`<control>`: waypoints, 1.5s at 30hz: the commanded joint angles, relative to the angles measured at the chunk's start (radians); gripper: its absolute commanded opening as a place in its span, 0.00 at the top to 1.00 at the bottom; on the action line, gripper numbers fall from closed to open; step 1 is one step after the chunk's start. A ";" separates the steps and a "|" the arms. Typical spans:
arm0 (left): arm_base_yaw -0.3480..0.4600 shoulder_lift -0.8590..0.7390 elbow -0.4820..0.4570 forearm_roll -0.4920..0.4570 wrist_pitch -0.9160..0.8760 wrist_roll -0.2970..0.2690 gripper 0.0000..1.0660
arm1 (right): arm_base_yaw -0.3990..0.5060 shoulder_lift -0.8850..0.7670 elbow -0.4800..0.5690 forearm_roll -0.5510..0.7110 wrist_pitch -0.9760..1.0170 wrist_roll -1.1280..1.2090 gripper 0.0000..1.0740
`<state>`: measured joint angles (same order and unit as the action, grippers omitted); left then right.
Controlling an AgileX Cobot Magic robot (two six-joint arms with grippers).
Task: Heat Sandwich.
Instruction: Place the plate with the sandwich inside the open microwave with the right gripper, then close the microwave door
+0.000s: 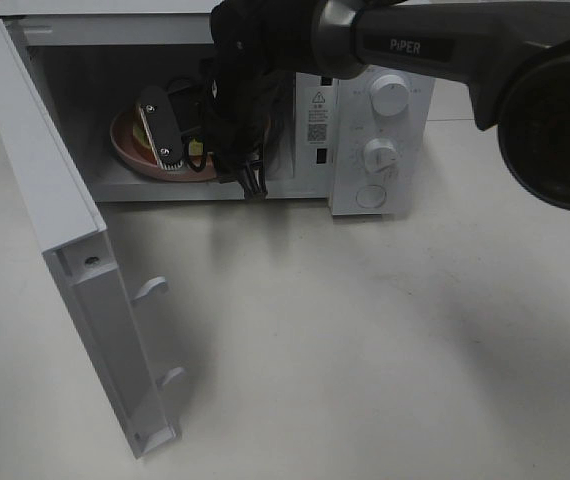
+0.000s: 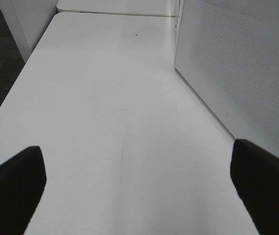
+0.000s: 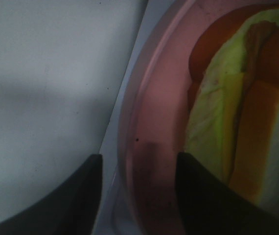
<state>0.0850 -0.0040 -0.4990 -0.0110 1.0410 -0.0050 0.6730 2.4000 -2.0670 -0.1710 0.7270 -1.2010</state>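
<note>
Sandwich [image 3: 247, 112] sits on pink plate [image 1: 123, 145] inside microwave [image 1: 375, 110], upper left of exterior frame. Green and orange filling layers show close up in right wrist view. Microwave door [image 1: 75, 260] stands open down left side of frame. Right arm [image 1: 415, 45] enters from upper right, into cavity. Right gripper [image 3: 139, 196] parted: 2 fingers [image 3: 205, 200] straddle plate rim with gap either side, not pinching it. Left gripper [image 2: 139, 196] spread wide over white surface [image 2: 120, 122] beside perforated white panel [image 2: 237, 73], holding nothing.
</note>
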 commanded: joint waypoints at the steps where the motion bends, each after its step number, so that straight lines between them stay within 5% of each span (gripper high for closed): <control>1: -0.005 -0.026 0.004 0.003 -0.005 -0.008 0.09 | 0.001 -0.019 -0.009 0.004 -0.005 0.066 0.40; 6: -0.005 -0.026 0.004 0.003 -0.005 -0.008 0.09 | 0.001 -0.033 -0.009 0.004 -0.006 0.123 0.29; 12: -0.005 -0.026 0.004 0.003 -0.005 -0.008 0.09 | 0.001 -0.061 0.032 0.004 -0.022 0.123 0.29; 45: -0.005 -0.026 0.004 0.003 -0.005 -0.007 0.09 | 0.002 -0.443 0.617 0.030 -0.147 0.130 0.29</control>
<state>0.0850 -0.0040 -0.4990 -0.0110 1.0410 -0.0050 0.6730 1.9760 -1.4630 -0.1470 0.5920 -1.0800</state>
